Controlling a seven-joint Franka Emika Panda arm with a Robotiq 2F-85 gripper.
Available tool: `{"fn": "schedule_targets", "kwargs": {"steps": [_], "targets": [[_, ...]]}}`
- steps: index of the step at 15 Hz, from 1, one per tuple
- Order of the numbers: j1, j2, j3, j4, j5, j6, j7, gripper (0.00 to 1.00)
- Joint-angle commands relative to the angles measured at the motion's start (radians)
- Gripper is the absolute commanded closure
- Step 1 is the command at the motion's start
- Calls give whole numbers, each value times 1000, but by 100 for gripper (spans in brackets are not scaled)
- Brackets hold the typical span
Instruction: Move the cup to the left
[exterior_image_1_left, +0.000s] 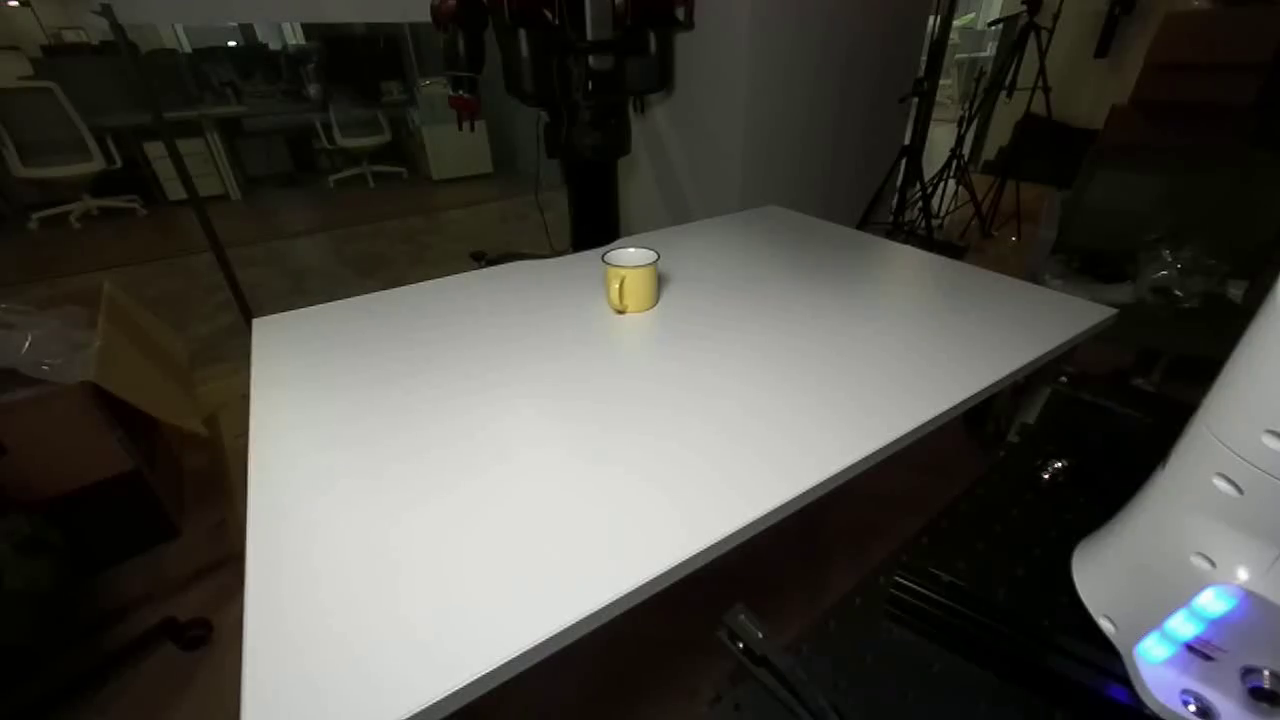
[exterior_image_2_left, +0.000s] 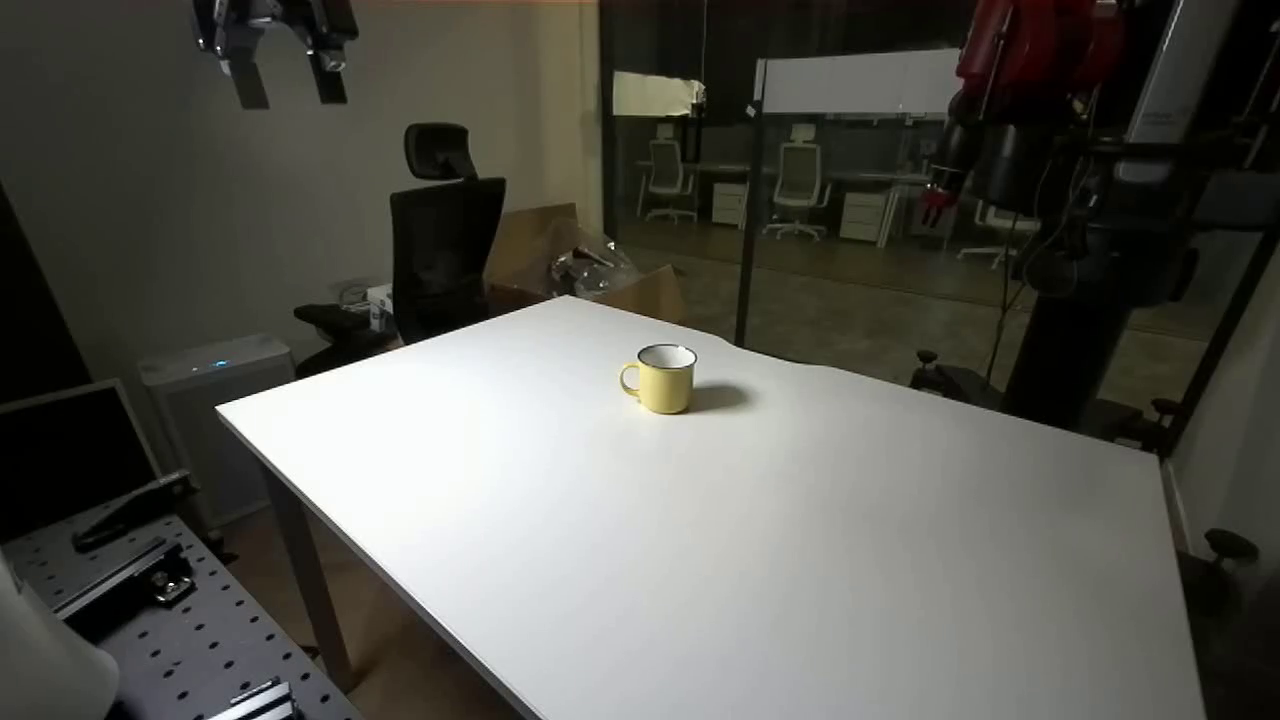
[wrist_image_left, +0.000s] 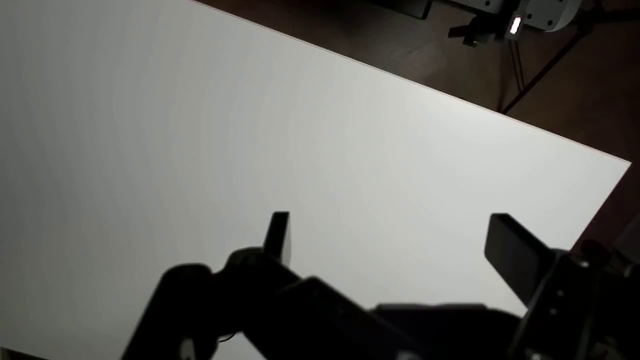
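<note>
I count one yellow mug (exterior_image_1_left: 635, 287) out there, standing upright on one white table (exterior_image_1_left: 480, 450). In both exterior views it sits near the table's far edge. It has a dark rim, a pale inside and a single handle (exterior_image_2_left: 624, 381); in an exterior view its one shadow (exterior_image_2_left: 722, 396) falls on the side opposite that handle.

I have one pincer (wrist_image_left: 387, 225), and through my wrist view its two fingers (wrist_image_left: 512, 252) stand wide apart, with the table showing between them. In an exterior view I find that same pincer at the top of the frame, tips down, well apart from the mug.

My arm's one white base (exterior_image_1_left: 1190, 510) fills a corner of an exterior view, a short row of blue lights (exterior_image_1_left: 1186, 626) glowing on it. Past the table's far edge I see one dark machine with red parts (exterior_image_1_left: 590, 130). I get one black office chair (exterior_image_2_left: 450, 245) just beyond the table, and three pale office chairs (exterior_image_2_left: 800, 178) farther off, the third partly hidden. The tripods (exterior_image_1_left: 908, 185) I cannot count; their legs overlap in the gloom.
</note>
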Motion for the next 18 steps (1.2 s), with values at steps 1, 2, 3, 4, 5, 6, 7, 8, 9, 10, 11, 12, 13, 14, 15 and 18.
{"fn": "schedule_targets", "kwargs": {"steps": [1,2,3,4,5,6,7,8,9,10,11,12,13,14,15,18], "targets": [[3,1,-2,3,-1,-3,2,0],[3,1,-2,3,-1,-3,2,0],[3,1,-2,3,-1,-3,2,0],[3,1,-2,3,-1,-3,2,0],[3,1,-2,3,-1,-3,2,0],[3,1,-2,3,-1,-3,2,0],[3,1,-2,3,-1,-3,2,0],[3,1,-2,3,-1,-3,2,0],[3,1,-2,3,-1,-3,2,0],[3,1,-2,3,-1,-3,2,0],[3,1,-2,3,-1,-3,2,0],[3,1,-2,3,-1,-3,2,0],[3,1,-2,3,-1,-3,2,0],[3,1,-2,3,-1,-3,2,0],[-1,18,-8,6,-3,27,-4,0],[-27,100,-43,22,-17,146,-23,0]]}}
